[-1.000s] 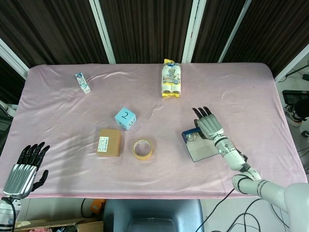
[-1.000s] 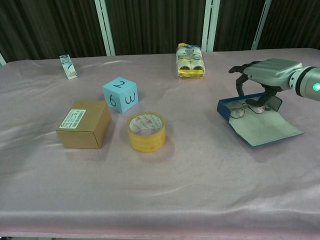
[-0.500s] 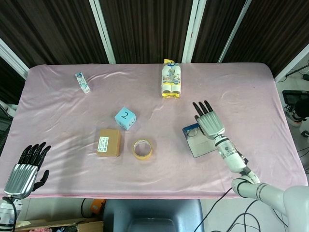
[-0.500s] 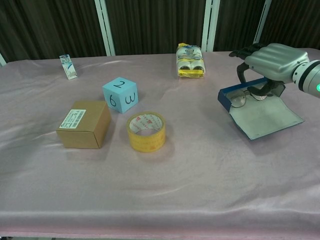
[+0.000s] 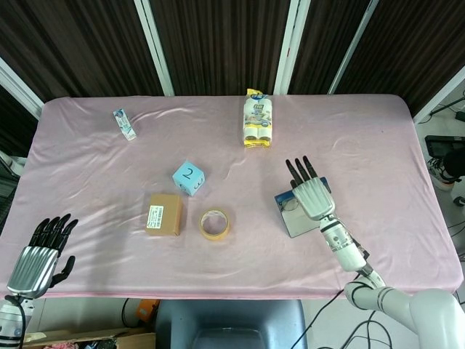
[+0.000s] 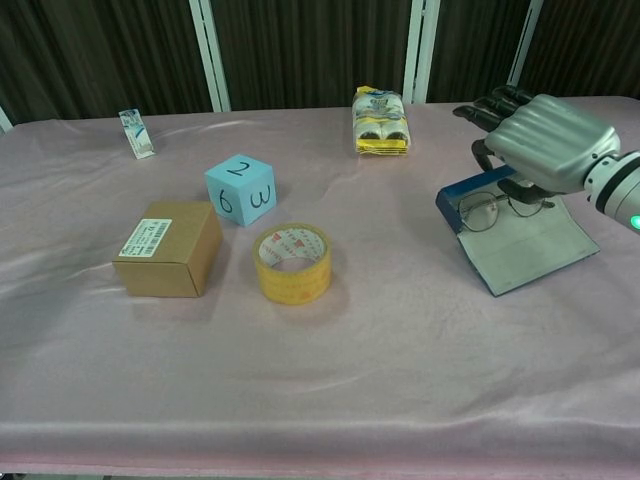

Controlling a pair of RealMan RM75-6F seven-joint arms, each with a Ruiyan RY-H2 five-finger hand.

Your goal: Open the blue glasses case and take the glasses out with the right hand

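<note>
Right hand (image 6: 545,145) tipping wire-framed glasses (image 6: 487,211) out of the open blue glasses case (image 6: 520,243).
Chest view shows lenses; head view shows the left hand (image 5: 33,263) spread, idle.

Wrinkled pink cloth (image 6: 400,360) covers the table; glossy tape roll (image 6: 292,263), matt cardboard box (image 6: 168,249).
</note>
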